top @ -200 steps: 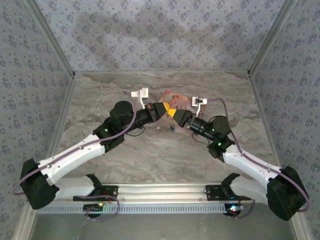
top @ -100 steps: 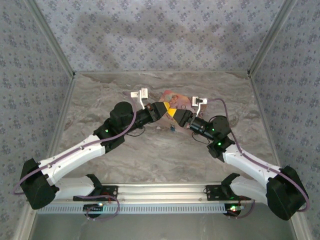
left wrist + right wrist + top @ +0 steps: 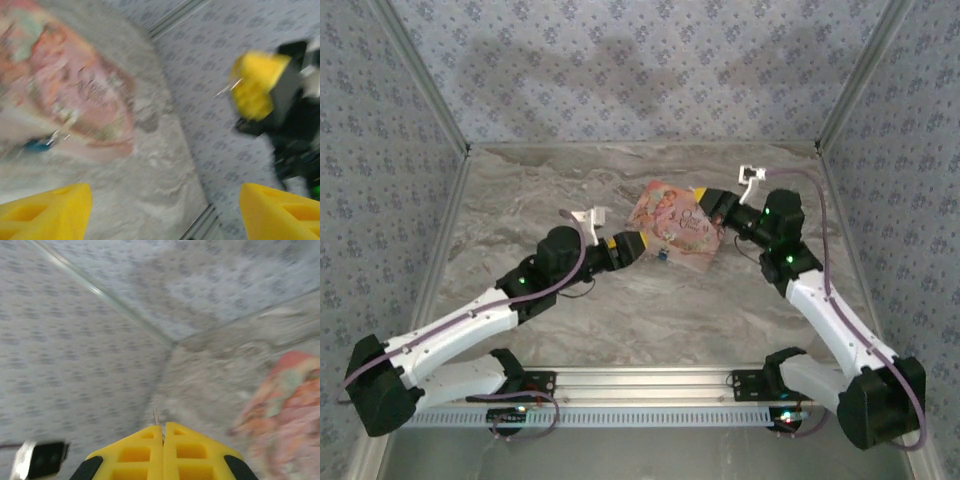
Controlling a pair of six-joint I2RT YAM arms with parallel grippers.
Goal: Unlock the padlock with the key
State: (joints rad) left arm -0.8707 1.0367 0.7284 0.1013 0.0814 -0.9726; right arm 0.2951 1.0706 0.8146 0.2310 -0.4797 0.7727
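Padlock [image 3: 663, 256] at mat [image 3: 682, 228] edge; right claw [image 3: 163, 429] pinching key [image 3: 156, 416].

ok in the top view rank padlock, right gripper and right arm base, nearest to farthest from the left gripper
1. The padlock: just right of the left gripper, at the booklet's near edge.
2. The right gripper: farther right and back, beyond the booklet.
3. The right arm base: far right, at the near corner.
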